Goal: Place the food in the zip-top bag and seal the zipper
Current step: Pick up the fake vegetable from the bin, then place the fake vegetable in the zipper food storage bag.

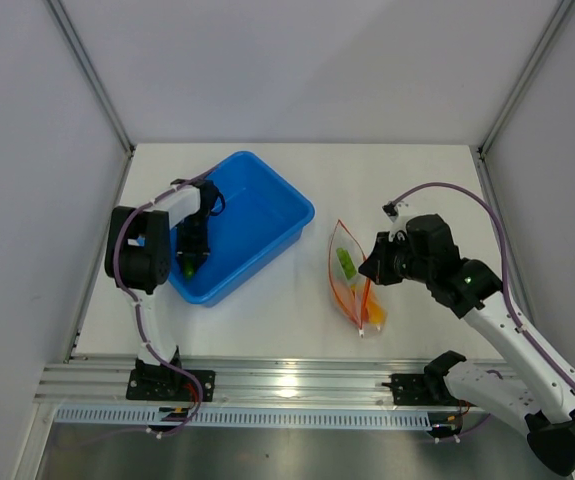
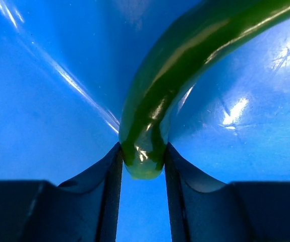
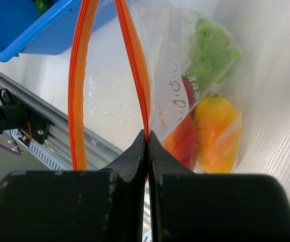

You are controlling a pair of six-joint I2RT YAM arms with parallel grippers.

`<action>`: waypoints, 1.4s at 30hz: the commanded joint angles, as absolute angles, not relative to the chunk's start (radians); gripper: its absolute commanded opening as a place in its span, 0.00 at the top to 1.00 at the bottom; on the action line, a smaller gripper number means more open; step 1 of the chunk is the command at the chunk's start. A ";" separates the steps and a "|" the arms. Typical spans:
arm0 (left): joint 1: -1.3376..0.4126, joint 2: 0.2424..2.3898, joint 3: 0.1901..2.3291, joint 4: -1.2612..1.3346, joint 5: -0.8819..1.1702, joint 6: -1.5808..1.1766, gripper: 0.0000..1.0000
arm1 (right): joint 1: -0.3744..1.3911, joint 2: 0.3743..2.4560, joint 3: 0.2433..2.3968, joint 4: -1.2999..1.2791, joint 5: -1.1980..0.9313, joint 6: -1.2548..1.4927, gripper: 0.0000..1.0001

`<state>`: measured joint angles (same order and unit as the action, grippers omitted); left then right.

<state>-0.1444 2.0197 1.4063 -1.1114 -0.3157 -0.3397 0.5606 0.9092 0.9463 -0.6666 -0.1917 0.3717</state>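
on the left side of the table [image 1: 267,320] sits a blue tray [image 1: 302,212], and the left gripper [image 1: 189,262] reaches down into it. from the left wrist you can see its two dark fingers [image 2: 104,191] pressed on the fat end of the green pepper [image 2: 175,75], one on each side. so the jaws are clamped on the green pepper. the rest of the pepper curves up and away over the shiny blue floor of the tray. i cannot tell if the pepper is lifted or touching the floor.

over on the right side of the table lies the zip-top bag [image 1: 352,285], well apart from the tray. the right gripper [image 1: 375,265] is at the bag's edge. from the right wrist its jaws are tight together, pinching one side of the zipper [image 3: 79,75], the thin orange strip. the other side of the strip bows away, so the mouth of the bag gapes wide.

inside the clear bag there is food down at the bottom. a bunch of green grapes is farthest from the gripper. a yellow-orange piece [image 3: 216,131] lies beside it, and a red piece [image 3: 185,141] touches the yellow-orange one. there is small red writing on the plastic.
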 commanded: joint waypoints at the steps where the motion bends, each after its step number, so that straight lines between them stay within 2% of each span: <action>1: -0.137 1.982 1.393 -1.089 -0.301 -0.350 0.83 | 0.558 0.911 0.962 -0.635 -0.183 0.380 1.00; 3: -0.138 1.974 1.388 -1.085 -0.299 -0.356 0.88 | 0.557 0.917 0.974 -0.643 -0.178 0.376 1.00; 4: -0.137 1.968 1.387 -1.081 -0.296 -0.357 0.99 | 0.555 0.917 0.980 -0.649 -0.175 0.376 1.00; 5: -0.137 1.953 1.384 -1.080 -0.295 -0.356 0.99 | 0.555 0.922 0.985 -0.658 -0.167 0.373 1.00; 12: -0.140 1.821 1.436 -1.100 -0.253 -0.353 0.99 | 0.555 0.982 1.040 -0.713 -0.137 0.367 1.00; 23: -0.261 1.605 1.532 -1.074 0.000 -0.341 1.00 | 0.554 1.041 1.094 -0.730 -0.086 0.373 1.00; 33: -0.439 1.402 1.571 -0.837 0.409 -0.434 0.99 | 0.554 1.120 1.117 -0.721 -0.103 0.426 1.00; 42: -0.544 1.270 1.523 -0.502 0.624 -0.531 0.99 | 0.555 1.157 1.146 -0.736 -0.143 0.471 1.00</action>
